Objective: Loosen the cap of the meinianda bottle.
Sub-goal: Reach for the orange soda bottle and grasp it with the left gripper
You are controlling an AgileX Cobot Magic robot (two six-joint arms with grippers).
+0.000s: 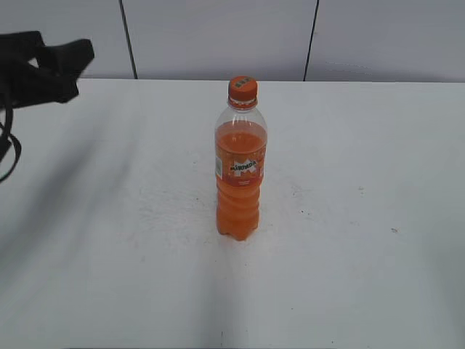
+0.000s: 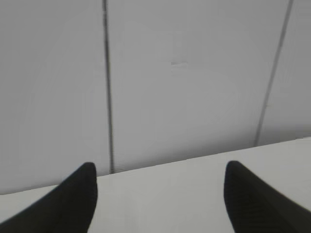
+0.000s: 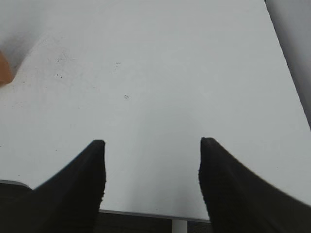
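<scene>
The meinianda bottle (image 1: 240, 178) stands upright in the middle of the white table, with orange liquid and an orange label. Its orange cap (image 1: 243, 89) sits on the neck. My left gripper (image 1: 69, 62) hangs open and empty at the far left, well away from the bottle; in the left wrist view its jaws (image 2: 158, 187) frame only table and wall. My right gripper (image 3: 151, 160) is open and empty over the table's near edge and is out of the exterior view. An orange sliver of the bottle (image 3: 4, 70) shows at the left edge of the right wrist view.
The white table (image 1: 363, 218) has a few small dark specks. A grey panelled wall (image 1: 218, 36) with dark seams stands behind it. A black cable (image 1: 9, 149) loops below the left arm.
</scene>
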